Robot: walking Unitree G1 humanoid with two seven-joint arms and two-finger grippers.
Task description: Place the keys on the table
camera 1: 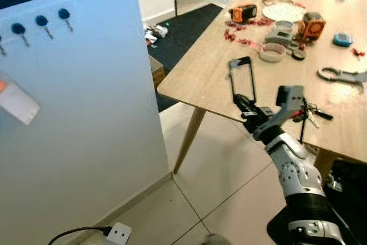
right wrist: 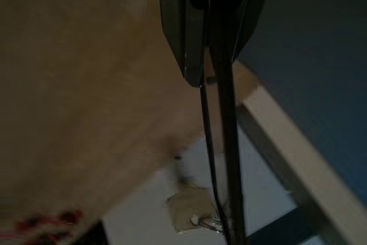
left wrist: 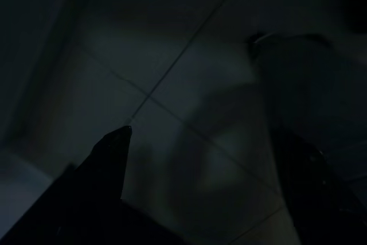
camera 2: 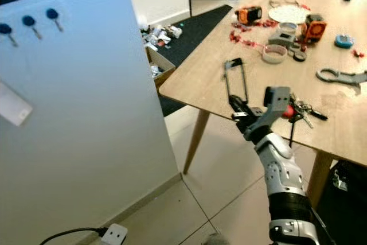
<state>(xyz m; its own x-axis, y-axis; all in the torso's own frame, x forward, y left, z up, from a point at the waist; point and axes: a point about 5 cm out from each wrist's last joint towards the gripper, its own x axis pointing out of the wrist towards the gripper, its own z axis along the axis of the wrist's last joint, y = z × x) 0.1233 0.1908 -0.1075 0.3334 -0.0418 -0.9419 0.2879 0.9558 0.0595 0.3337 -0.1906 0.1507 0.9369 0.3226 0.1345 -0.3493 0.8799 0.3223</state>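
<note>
Pale wood-grain is running across the table (camera 1: 200, 78), and the keys (camera 1: 309, 113), a small metal bunch with a red tag, are lying on it at the lower right of the head view, just behind the right wrist, but the task is not done yet, with another key still to be placed. The right claw (camera 1: 242, 78) is reaching over the near edge with its two long black fingers closed at the tips and holding a key by its ring. The left claw (left wrist: 114, 159) is hanging over dim floor tiles, its fingers too dark to judge.
</note>
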